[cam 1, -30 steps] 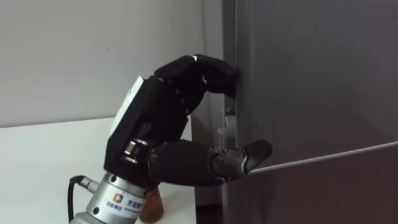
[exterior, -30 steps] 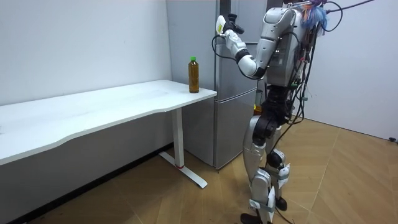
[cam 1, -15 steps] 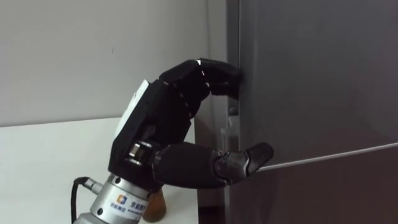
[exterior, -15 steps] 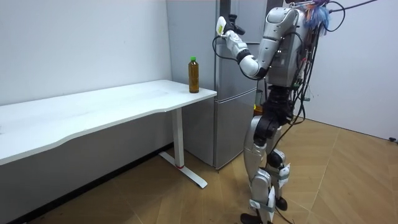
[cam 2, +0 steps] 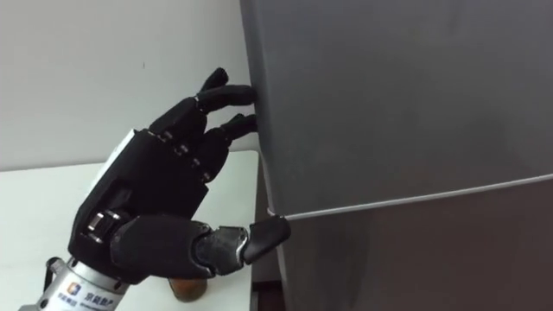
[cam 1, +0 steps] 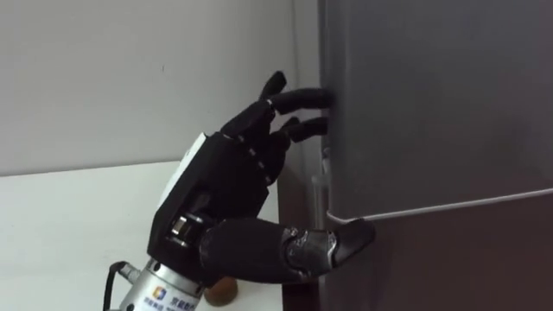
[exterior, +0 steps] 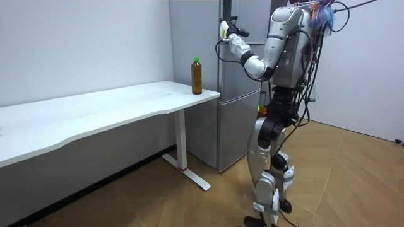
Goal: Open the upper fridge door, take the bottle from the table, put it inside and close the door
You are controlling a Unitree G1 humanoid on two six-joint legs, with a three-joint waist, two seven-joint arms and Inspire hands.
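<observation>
1. The fridge (cam 1: 432, 130) stands before me, tall and grey. Its door front is flat and smooth, and a thin pale seam runs across it between the upper door and the lower one.
2. The desk (exterior: 113, 107) is beside the fridge. It has a long, plain white top on a white leg, and its end comes close to the fridge's side.
3. My left hand (cam 1: 229, 186) is black and hard-shelled and is raised at the upper door's side edge. My fingers (cam 1: 302, 98) are stretched out and spread apart, with their tips against that edge. They are clamped on nothing. My thumb (cam 1: 337, 242) points at the seam.
4. The bottle (exterior: 197, 75) is slim with a green cap and brownish contents. It stands upright on the desk's end nearest the fridge. It is lower than my fingers and apart from them, and its base shows under my wrist.
</observation>
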